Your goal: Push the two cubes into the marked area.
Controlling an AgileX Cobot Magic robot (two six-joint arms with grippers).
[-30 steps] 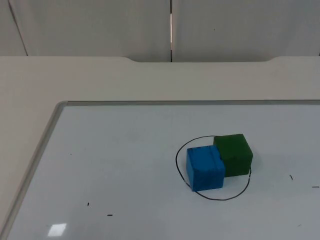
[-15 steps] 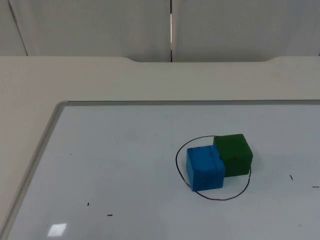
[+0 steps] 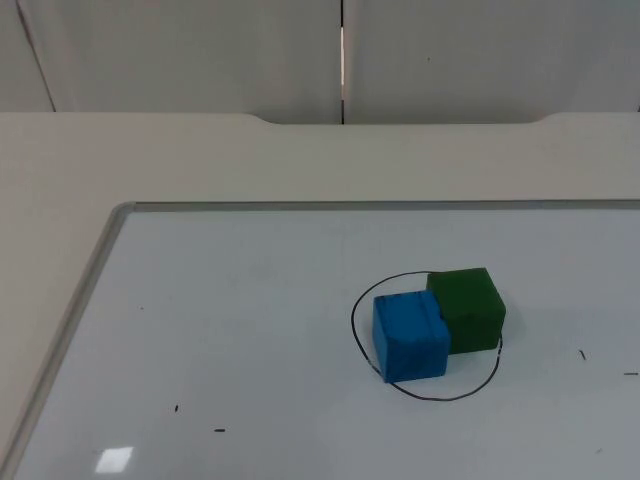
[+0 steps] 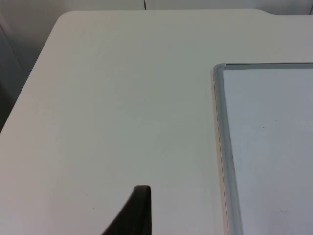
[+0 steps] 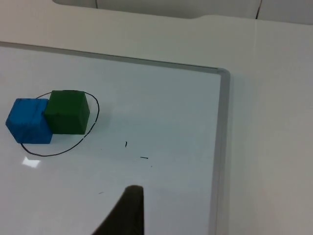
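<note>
1. While both arms wait pulled back, we see the blue cube [image 3: 410, 336] and green cube [image 3: 468, 309] touching each other, right of centre in the top view, inside the drawn ring [image 3: 425, 336] on the whiteboard [image 3: 200, 320].
2. We see one fingertip of the left claw [image 4: 137, 210] over bare counter [image 4: 107, 98] beside the board's frame; we cannot tell its state.
3. We cannot tell the right claw [image 5: 129, 210] state either; it hangs over the board, well apart from the cubes.
4. We judge the task nearly settled. Both cubes sit close to the line, so any further nudge could slide one across it.
</note>
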